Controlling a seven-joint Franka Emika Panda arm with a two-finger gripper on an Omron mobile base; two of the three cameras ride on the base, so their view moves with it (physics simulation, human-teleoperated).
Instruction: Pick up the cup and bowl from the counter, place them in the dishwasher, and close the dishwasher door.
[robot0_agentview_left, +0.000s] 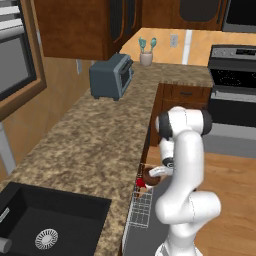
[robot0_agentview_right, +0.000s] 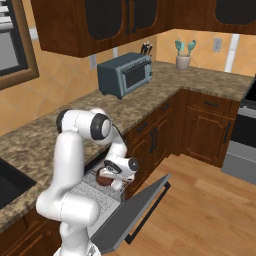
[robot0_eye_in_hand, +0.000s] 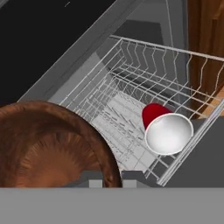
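The small red tapered plastic cup (robot0_eye_in_hand: 162, 127) with its white inside lies tipped on its side in the white wire rack (robot0_eye_in_hand: 131, 109) of the under-counter dishwasher (robot0_agentview_right: 107, 197), near the rack's right-hand corner in the hand view. In the left base view a sliver of it shows just left of the arm, at the far end of the rack.

The small round dark brown bowl (robot0_eye_in_hand: 52, 144) hangs above the rack, clear of the wires, to the left of the cup in the hand view. The pincer (robot0_eye_in_hand: 111, 177) is nearly closed and pinches the bowl's rim; the dark fingertips (robot0_eye_in_hand: 133, 177) sit at the rim's edge, though exactly how much of the rim lies between them is hard to make out. In the right base view the bowl (robot0_agentview_right: 104, 177) sits under the white hand, over the pulled-out rack.

The flat dark grey dishwasher door (robot0_agentview_right: 132, 212) is lowered partway, slanting out over the wooden floor (robot0_agentview_right: 210, 210).

The speckled brown granite counter (robot0_agentview_left: 95, 135) runs above the dishwasher. Far along it stands a blue-grey toaster oven (robot0_agentview_left: 111, 76), and farther still, in the corner, a beige utensil holder with teal utensils (robot0_agentview_left: 146, 52). A black sink (robot0_agentview_left: 45, 220) is set into the near left end. A steel oven range (robot0_agentview_left: 232, 90) stands at the far right.
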